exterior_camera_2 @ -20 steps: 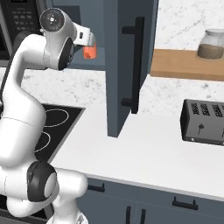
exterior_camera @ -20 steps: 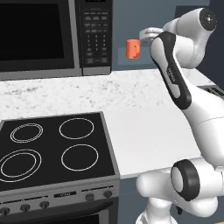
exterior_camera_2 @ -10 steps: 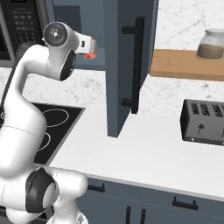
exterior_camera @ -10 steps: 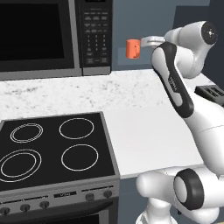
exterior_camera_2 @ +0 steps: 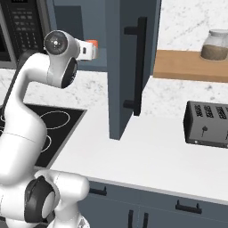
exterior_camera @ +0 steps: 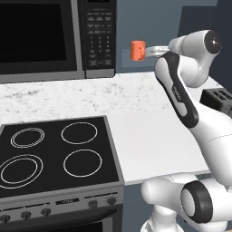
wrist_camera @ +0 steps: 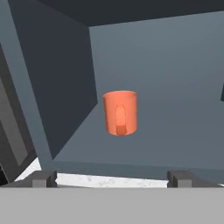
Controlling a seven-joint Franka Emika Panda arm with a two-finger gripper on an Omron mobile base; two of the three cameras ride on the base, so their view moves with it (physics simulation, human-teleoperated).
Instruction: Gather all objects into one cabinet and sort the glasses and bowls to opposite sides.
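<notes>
Watching the orange cup (wrist_camera: 120, 112) standing upright on the open cabinet (exterior_camera_2: 129, 67) floor well ahead of our spread, empty hand (wrist_camera: 112, 178), we judge that a careless pull-out could clip the door or nudge the cup off its side, spoiling the glass-bowl sorting.
</notes>
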